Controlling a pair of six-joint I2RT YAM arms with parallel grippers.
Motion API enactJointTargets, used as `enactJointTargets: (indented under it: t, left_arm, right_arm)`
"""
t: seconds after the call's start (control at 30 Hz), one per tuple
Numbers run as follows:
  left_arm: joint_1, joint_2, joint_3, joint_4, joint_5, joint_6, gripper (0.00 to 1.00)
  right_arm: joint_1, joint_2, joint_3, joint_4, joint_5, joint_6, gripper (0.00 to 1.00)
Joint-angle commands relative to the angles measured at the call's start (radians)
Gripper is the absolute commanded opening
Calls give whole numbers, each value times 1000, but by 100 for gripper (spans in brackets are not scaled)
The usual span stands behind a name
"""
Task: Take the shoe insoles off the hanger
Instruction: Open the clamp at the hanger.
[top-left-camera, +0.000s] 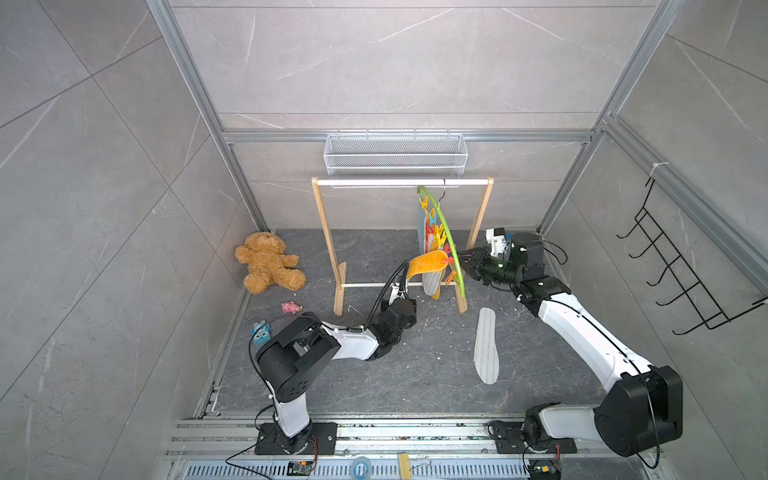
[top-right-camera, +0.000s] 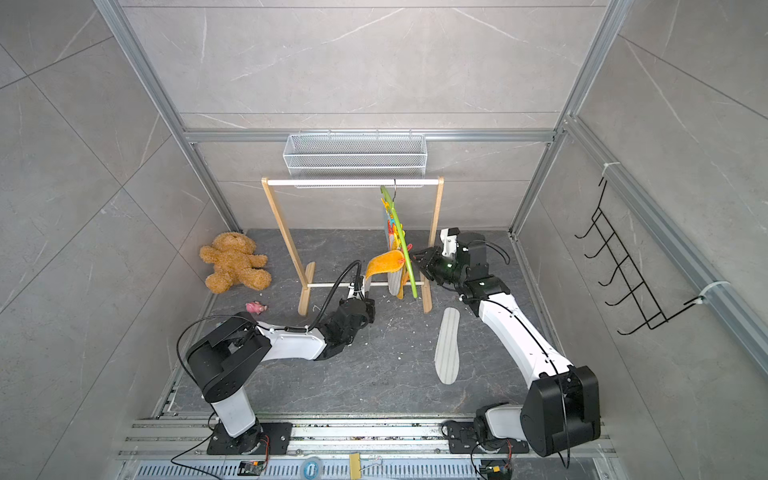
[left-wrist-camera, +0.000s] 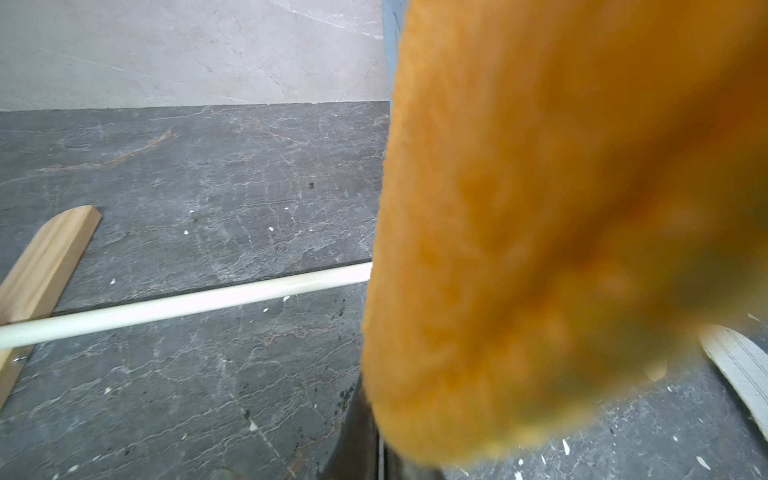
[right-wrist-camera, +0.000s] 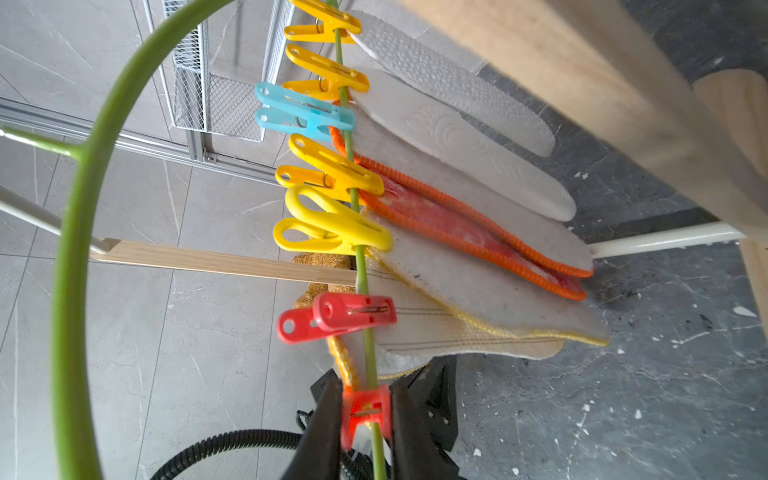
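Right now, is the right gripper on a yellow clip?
No, the right gripper has its jaws either side of a red clip on the hanger.

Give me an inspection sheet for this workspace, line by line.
Surface: dark marbled table, white flecks scattered.
Job's things: hanger on wooden rail frame, insoles clipped; orange insole held out sideways; striped insole lying on table.
Clutter: teddy bear, pink toy, blue toy.
Grippers: left gripper shut on orange insole; right gripper shut on red clip.
Cables: black hose along left arm; wires at both bases.
Surroundings: wire basket, black hook rack, tiled walls.
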Motion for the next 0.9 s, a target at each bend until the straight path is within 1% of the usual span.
enactJointTargets:
  t: [0.0, 0.2, 0.4, 0.7, 0.87]
  left_arm:
    - [4, -59, -32, 38, -53, -27, 0]
    - [8, -97, -92, 45, -89, -46, 0]
    - [11, -125, -124, 46, -105, -49, 0]
    - [12, -136, -135, 51, -105, -50, 0]
    - [12, -145, -141, 51, -106, -48, 0]
  right_arm:
    - [-2, -21, 26, -21, -15, -31, 21]
    - [-2, -28, 23, -27, -19, -37, 20]
    - [-2, -28, 22, -27, -34, -43, 20]
    - [0, -31, 17, -28, -55, -49, 26]
    - [1, -34, 13, -33, -59, -55, 33]
